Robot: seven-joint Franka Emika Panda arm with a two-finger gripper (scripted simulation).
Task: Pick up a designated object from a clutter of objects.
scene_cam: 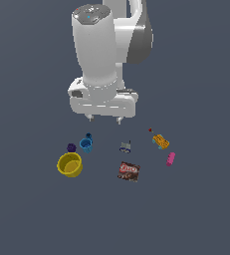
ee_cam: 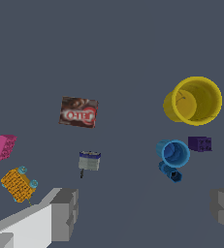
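Hanging above the floor, the gripper has its fingers spread wide with nothing between them. The designated object, a small dark blue piece, lies touching the blue cup, on the side away from the yellow bowl. A purple block sits just beside the cup, between it and the bowl. A grey piece, brown packet, pink block and orange block lie well apart from the cup.

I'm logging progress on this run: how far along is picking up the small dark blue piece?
Nothing is done yet: the dark blue piece lies on the floor against the blue cup. In hand: the gripper hovers above, open and empty. Left: descend, grasp, lift.
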